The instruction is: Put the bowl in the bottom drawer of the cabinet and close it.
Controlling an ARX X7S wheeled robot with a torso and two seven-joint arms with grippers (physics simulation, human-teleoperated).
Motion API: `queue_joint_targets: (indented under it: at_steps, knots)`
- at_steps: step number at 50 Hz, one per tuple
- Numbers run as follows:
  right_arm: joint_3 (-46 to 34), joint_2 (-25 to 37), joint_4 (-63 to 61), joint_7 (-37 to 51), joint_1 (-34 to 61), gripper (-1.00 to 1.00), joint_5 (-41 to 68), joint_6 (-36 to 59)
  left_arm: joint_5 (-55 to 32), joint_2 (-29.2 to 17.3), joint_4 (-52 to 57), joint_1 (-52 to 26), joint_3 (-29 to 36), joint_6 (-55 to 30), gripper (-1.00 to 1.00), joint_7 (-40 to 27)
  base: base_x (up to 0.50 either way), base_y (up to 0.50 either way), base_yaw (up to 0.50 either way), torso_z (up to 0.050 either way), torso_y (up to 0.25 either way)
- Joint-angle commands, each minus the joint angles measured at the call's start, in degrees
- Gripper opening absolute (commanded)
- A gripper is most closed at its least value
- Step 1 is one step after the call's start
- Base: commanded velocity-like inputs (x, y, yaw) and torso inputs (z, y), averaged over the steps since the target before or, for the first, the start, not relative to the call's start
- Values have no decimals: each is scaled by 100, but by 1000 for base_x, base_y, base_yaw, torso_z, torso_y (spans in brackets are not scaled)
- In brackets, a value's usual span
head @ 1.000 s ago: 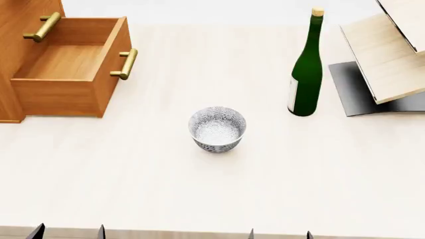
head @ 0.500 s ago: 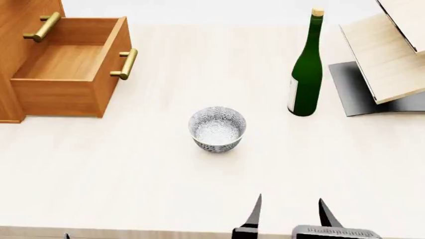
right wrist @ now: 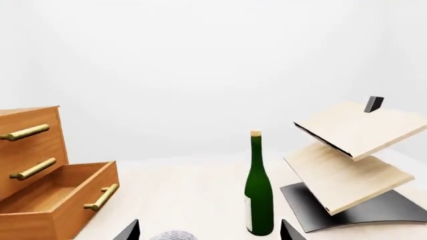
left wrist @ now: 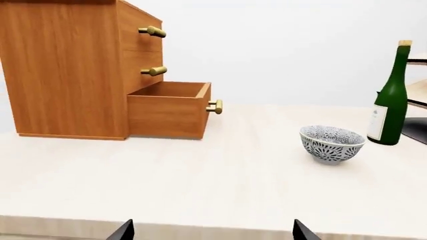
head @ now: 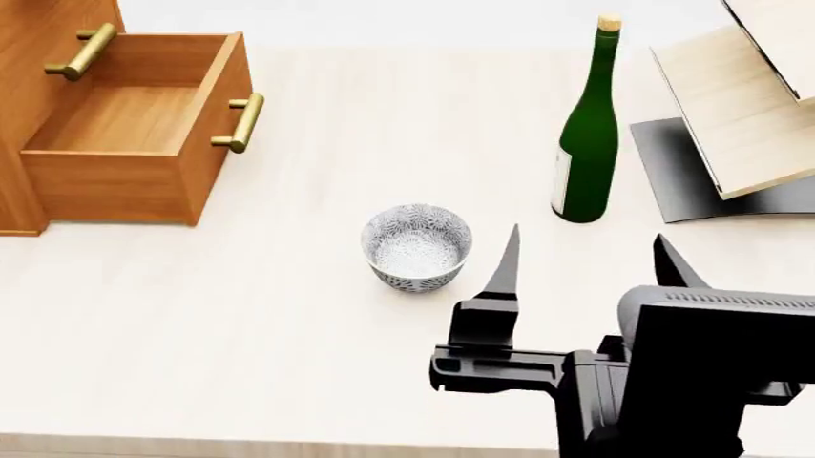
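Note:
The speckled white bowl (head: 417,246) stands upright in the middle of the table, also seen in the left wrist view as bowl (left wrist: 331,144) and at the edge of the right wrist view as bowl (right wrist: 173,236). The cabinet (head: 32,67) stands at the far left with its bottom drawer (head: 114,119) pulled out and empty, brass handle facing right. My right gripper (head: 589,256) hovers open just right of the bowl, nothing between its fingers. Only the tips of my left gripper (left wrist: 212,231) show, wide apart, near the table's front edge.
A tall green bottle (head: 589,143) stands behind and right of the bowl. A pale slanted wooden rack (head: 745,105) on a black base (head: 681,176) fills the far right. The two upper drawers (left wrist: 143,50) are closed.
My right gripper has come up from the bottom edge of the head view and forward, now beside the bowl. The left gripper's tips have dropped out of the head view. Bowl and drawer unmoved.

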Motion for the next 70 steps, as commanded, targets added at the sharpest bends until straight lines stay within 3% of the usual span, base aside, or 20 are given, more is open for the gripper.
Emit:
queue_joint_targets:
  at_steps: [1, 14, 70]
  knots:
    - [197, 10, -347, 72, 520, 100, 332, 632, -10, -59, -134, 63, 60, 196, 100, -39, 0, 0, 0, 0, 0]
    - [40, 157, -258, 64, 356, 100, 320, 321, 58, -119, -143, 105, 139, 323, 100, -121, 0, 78, 0, 0, 0]
    - [16, 270, -146, 296, 179, 100, 629, 59, -153, -325, -233, 58, 312, 412, 100, -339, 0, 297, 0, 0, 0]
